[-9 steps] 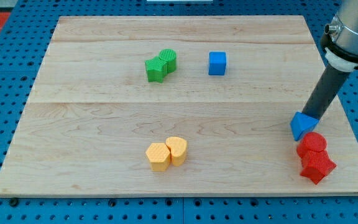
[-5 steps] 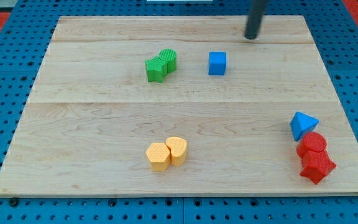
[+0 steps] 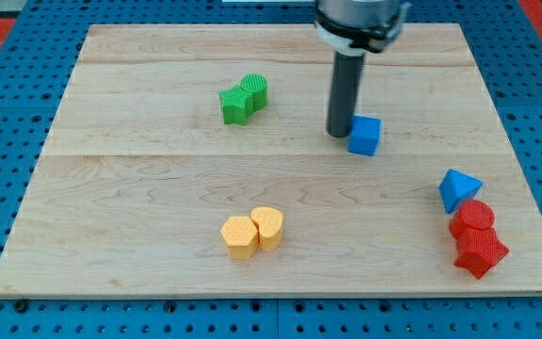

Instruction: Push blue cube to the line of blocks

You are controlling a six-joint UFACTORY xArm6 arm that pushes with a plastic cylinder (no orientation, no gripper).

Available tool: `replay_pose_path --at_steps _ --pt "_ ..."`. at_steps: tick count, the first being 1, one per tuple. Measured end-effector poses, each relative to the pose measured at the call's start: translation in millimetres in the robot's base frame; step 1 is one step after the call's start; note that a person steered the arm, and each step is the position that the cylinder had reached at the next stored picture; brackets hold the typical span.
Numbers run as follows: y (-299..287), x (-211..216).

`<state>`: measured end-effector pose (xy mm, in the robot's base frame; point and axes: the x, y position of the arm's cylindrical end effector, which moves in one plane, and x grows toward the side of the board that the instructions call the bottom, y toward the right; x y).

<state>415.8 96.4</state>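
Observation:
The blue cube [image 3: 366,135] lies right of the board's middle, a little above centre height. My tip [image 3: 338,133] stands right at the cube's left side, touching or nearly touching it. At the lower right a blue triangular block [image 3: 457,188], a red cylinder [image 3: 475,217] and a red star-like block [image 3: 480,251] form a short line running down toward the view's bottom. The cube is well up and to the left of that line.
Two green blocks [image 3: 243,99] sit together at the upper left of centre. Two yellow blocks [image 3: 252,232] sit together at the lower middle. The wooden board [image 3: 139,188] lies on a blue pegboard.
My rod swung from the blue triangle at the right, across the top of the board, down to the cube's left. The blue cube has moved right and down from its earlier spot.

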Motion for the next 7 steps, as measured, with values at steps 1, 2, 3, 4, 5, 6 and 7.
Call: replay_pose_path --at_steps 1,2,3,4,5,6,7 --pt "37.4 14.0" --pt "50.2 20.7" --pt "56.3 25.6" --pt "59.0 29.6" --pt "71.8 29.6" --pt "83.1 29.6" --pt "84.7 30.4"
